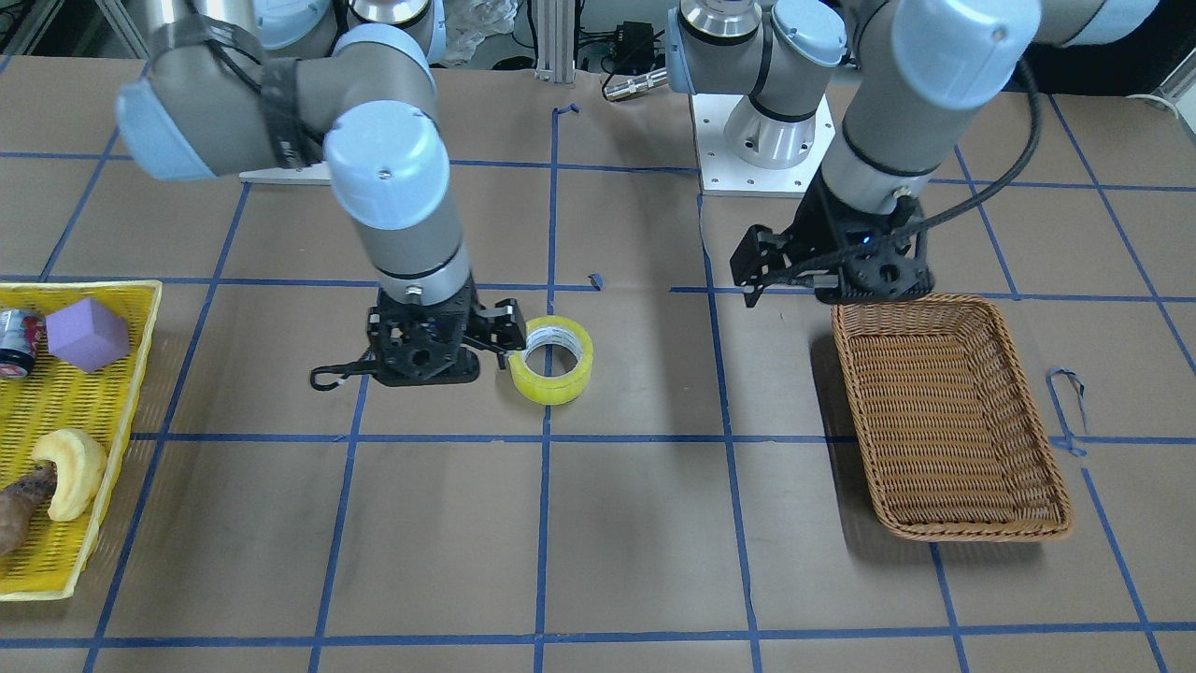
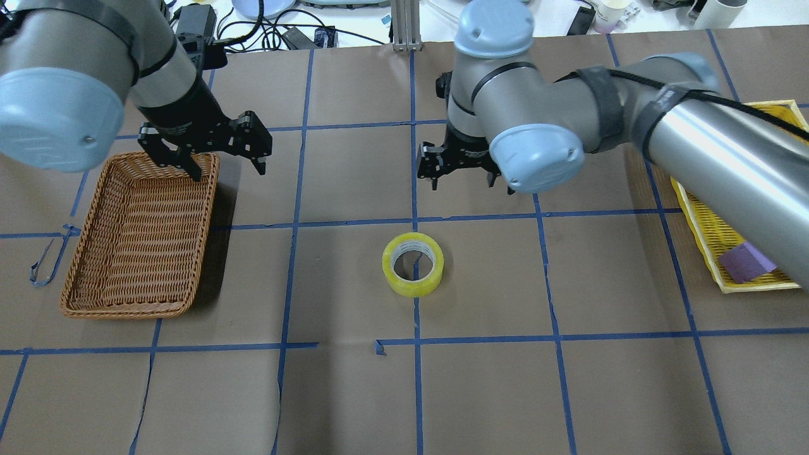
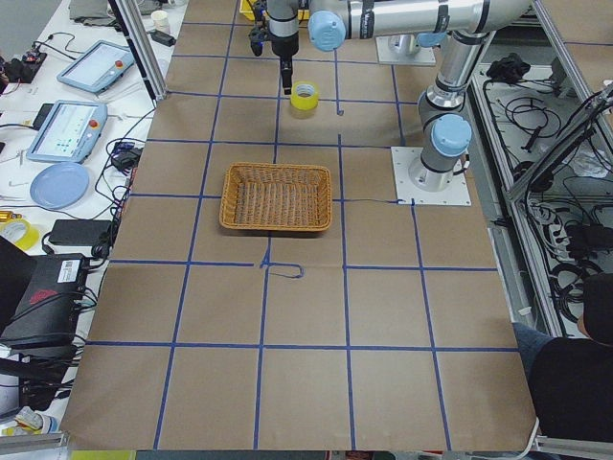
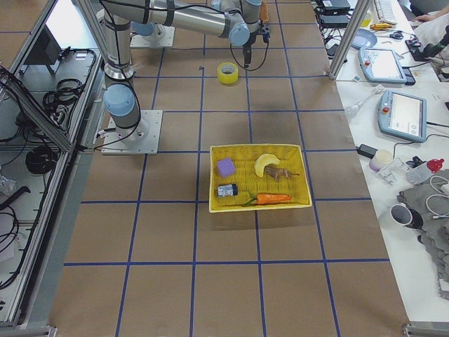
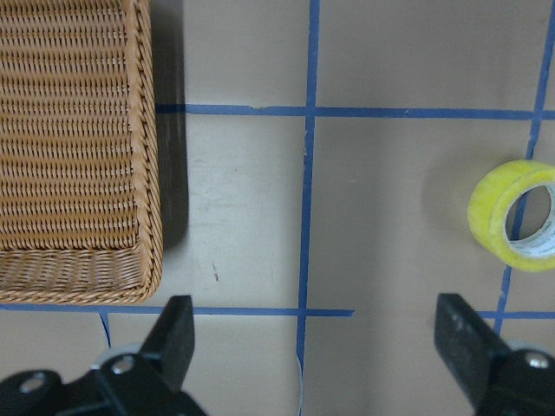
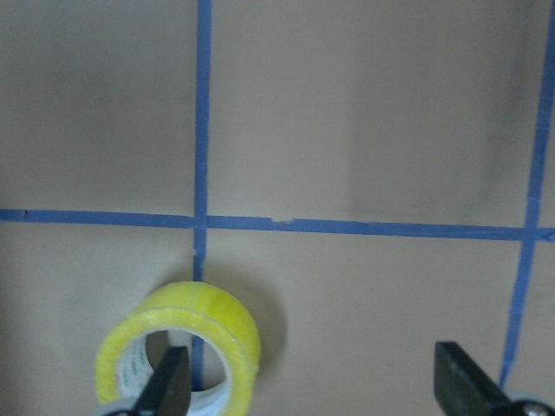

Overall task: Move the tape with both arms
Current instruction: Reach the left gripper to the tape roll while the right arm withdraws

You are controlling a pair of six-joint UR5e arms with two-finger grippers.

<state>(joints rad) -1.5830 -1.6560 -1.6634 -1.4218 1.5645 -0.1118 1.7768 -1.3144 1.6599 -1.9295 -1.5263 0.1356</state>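
At the table's middle in the overhead view, the tape (image 2: 411, 289) lies flat, hole up, at 7 o'clock from the nearer right gripper (image 2: 471, 185), which is spread wide and empty; the left gripper (image 2: 227, 170), also spread and empty, hangs farther from the tape, at its 10 o'clock.

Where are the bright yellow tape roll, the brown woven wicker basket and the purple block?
Bright yellow tape roll (image 2: 412, 288): overhead view, outer yellow wall.
Brown woven wicker basket (image 2: 142, 234): overhead view, bare woven floor.
Purple block (image 1: 86, 334): front-facing view, near its centre.
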